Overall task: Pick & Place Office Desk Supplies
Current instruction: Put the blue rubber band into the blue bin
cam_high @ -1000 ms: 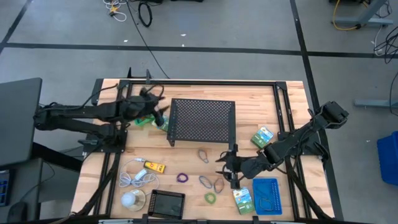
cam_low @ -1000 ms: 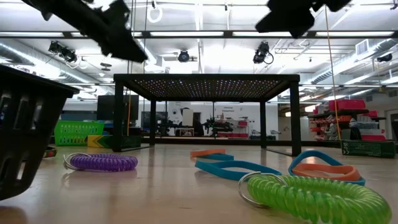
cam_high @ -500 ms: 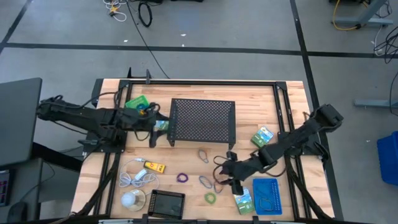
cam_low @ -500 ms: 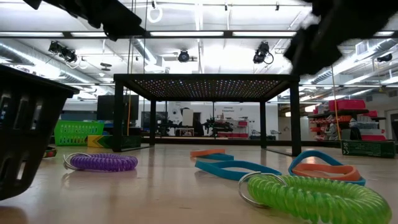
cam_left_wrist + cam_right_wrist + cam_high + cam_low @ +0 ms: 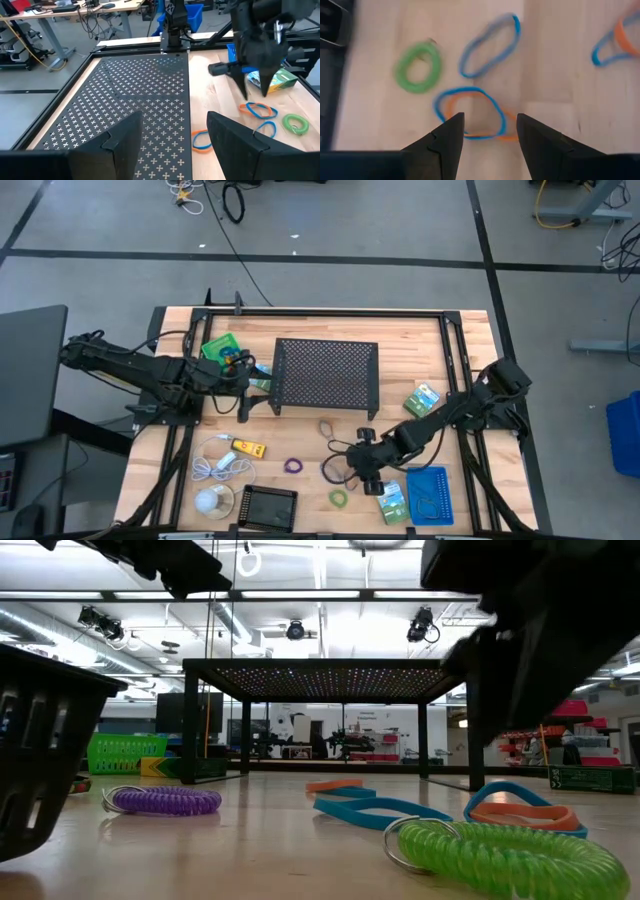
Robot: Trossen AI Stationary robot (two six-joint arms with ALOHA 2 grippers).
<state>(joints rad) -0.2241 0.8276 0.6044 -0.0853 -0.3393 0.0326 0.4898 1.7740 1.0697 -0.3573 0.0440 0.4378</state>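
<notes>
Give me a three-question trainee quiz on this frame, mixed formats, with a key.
1. True or false: the right gripper is open above a blue-and-orange loop.
2. Which coil lies beside that loop in the right wrist view? A) green coil B) red coil C) white coil
3. Fill in: the left gripper hangs open over the black ____ rack.

Key: 1 true; 2 A; 3 perforated.

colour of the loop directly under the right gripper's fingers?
Blue and orange, two-tone loop, right gripper open above it. Right wrist view shows it best.
</notes>
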